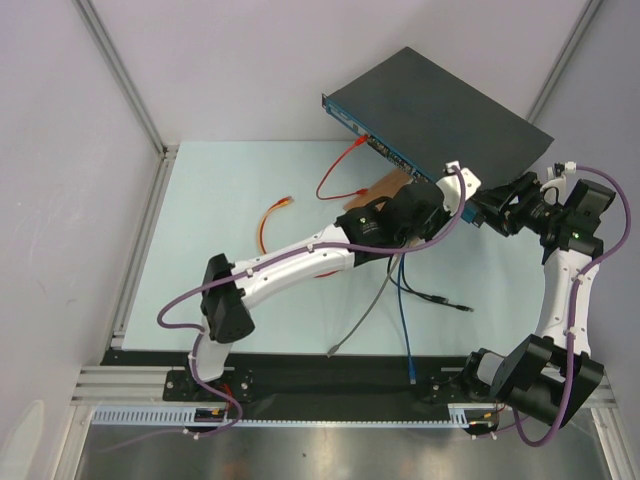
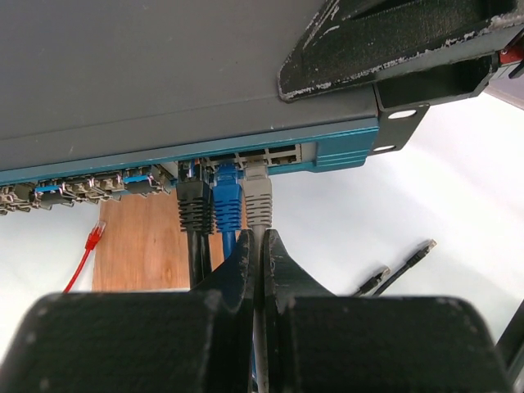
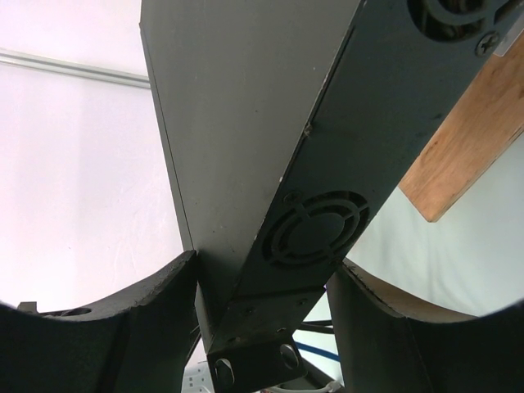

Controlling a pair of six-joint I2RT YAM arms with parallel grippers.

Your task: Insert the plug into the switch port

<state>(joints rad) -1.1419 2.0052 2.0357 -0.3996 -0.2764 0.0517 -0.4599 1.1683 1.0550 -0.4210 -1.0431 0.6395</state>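
Note:
The switch, a flat black box with a narrow blue front face, is held tilted above the table. My left gripper is shut on a grey cable just behind its grey plug. That plug sits in a port on the blue face, beside a blue plug and a black plug. From above, the left gripper is at the switch's front edge. My right gripper clamps the switch at its end, one finger on each flat side, at the near right corner.
A brown wooden board lies under the switch's front. A red cable and an orange cable lie on the table to the left. Grey, blue and black cables trail toward the near edge.

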